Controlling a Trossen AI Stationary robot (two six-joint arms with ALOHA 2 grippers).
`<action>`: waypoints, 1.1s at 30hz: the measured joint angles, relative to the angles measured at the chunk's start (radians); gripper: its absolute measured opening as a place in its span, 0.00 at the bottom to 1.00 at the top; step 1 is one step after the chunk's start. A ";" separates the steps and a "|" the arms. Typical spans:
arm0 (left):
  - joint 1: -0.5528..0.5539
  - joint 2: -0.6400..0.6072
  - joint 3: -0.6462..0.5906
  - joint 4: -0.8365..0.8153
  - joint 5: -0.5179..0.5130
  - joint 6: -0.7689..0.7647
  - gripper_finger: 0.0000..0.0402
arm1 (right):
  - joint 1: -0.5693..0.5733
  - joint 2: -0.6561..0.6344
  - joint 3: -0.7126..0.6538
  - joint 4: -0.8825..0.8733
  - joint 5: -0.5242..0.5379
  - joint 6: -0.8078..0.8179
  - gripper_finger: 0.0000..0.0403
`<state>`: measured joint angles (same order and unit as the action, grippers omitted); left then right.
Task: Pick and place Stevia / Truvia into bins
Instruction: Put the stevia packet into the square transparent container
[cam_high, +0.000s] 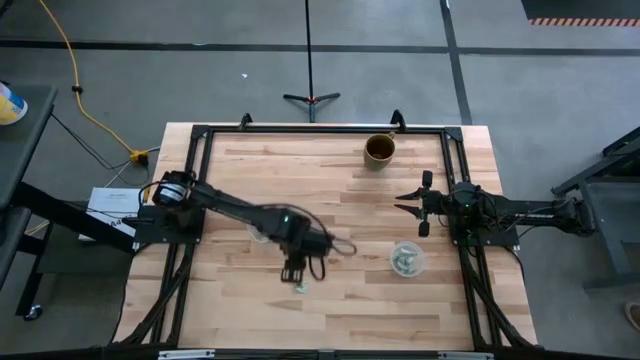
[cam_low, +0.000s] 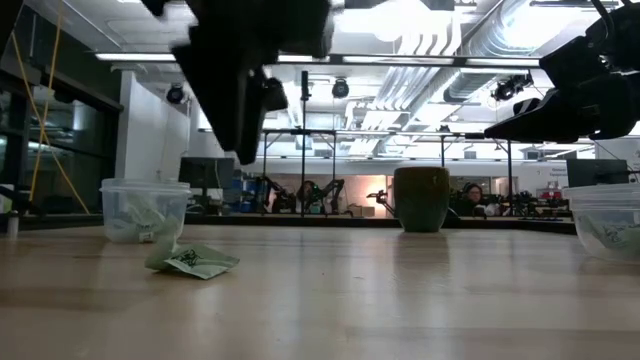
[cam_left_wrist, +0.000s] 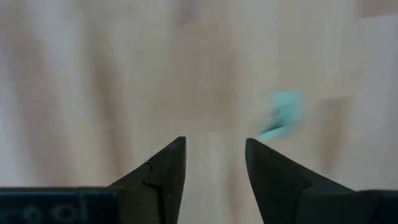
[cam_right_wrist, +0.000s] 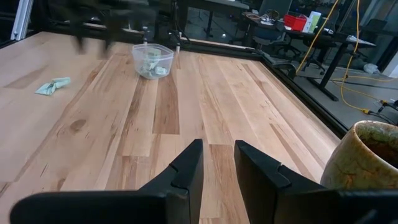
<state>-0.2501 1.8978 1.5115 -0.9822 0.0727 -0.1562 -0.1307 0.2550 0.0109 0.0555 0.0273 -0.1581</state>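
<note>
One pale green sachet (cam_low: 190, 260) lies flat on the wooden table; it also shows in the high view (cam_high: 300, 287) and the right wrist view (cam_right_wrist: 53, 86). My left gripper (cam_high: 294, 271) hangs open above the table, with the sachet (cam_left_wrist: 283, 115) just beyond one fingertip. A clear cup (cam_low: 145, 210) holding sachets stands beside the left arm (cam_high: 258, 235). A second clear cup (cam_high: 407, 260) holding sachets stands toward the right. My right gripper (cam_high: 408, 204) waits open and empty at the right side; its fingers show in its wrist view (cam_right_wrist: 217, 152).
A brown opaque cup (cam_high: 379, 150) stands at the far side of the table, close to my right gripper (cam_right_wrist: 367, 162). A black frame (cam_high: 320, 128) runs along the table's edges. Bare wood lies between the two clear cups.
</note>
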 joint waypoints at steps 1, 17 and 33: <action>-0.017 0.000 -0.008 0.041 0.031 0.009 0.50 | 0.000 0.000 0.000 0.000 0.000 0.000 0.21; -0.135 0.002 -0.190 0.340 0.015 -0.087 0.50 | 0.000 0.000 0.000 0.001 0.000 0.000 0.21; -0.135 0.003 -0.328 0.539 0.054 -0.086 0.50 | 0.000 0.000 0.000 0.001 0.000 0.000 0.21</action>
<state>-0.3855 1.9007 1.1831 -0.4436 0.1265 -0.2417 -0.1306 0.2550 0.0109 0.0563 0.0274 -0.1581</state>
